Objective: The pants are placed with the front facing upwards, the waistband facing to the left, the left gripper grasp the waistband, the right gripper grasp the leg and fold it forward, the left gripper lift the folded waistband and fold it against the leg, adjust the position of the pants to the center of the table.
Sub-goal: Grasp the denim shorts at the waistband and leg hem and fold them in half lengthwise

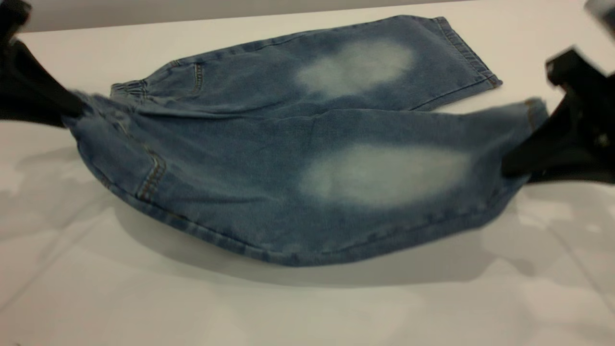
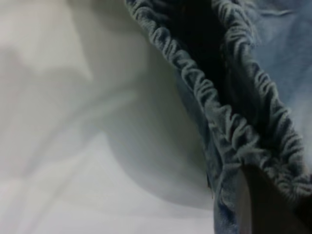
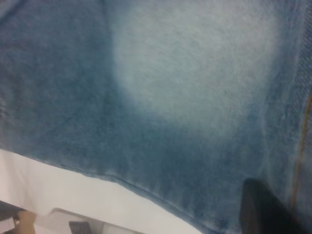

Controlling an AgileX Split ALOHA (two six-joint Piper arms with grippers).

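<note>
The blue denim pants (image 1: 269,158) lie on the white table (image 1: 307,307) with the waistband (image 1: 127,89) to the left. The near leg (image 1: 384,175), with a pale oval on its front, hangs lifted off the table between both grippers and casts a shadow beneath. My left gripper (image 1: 77,108) is shut on the near end of the waistband (image 2: 234,136), whose ruffled elastic runs down the right part of the left wrist view. My right gripper (image 1: 511,163) is shut on the near leg's hem end; denim (image 3: 185,97) fills the right wrist view. The far leg (image 1: 355,65) lies flat on the table.
The table's far edge (image 1: 240,17) runs just behind the pants. Bare white table (image 1: 144,298) stretches in front of them.
</note>
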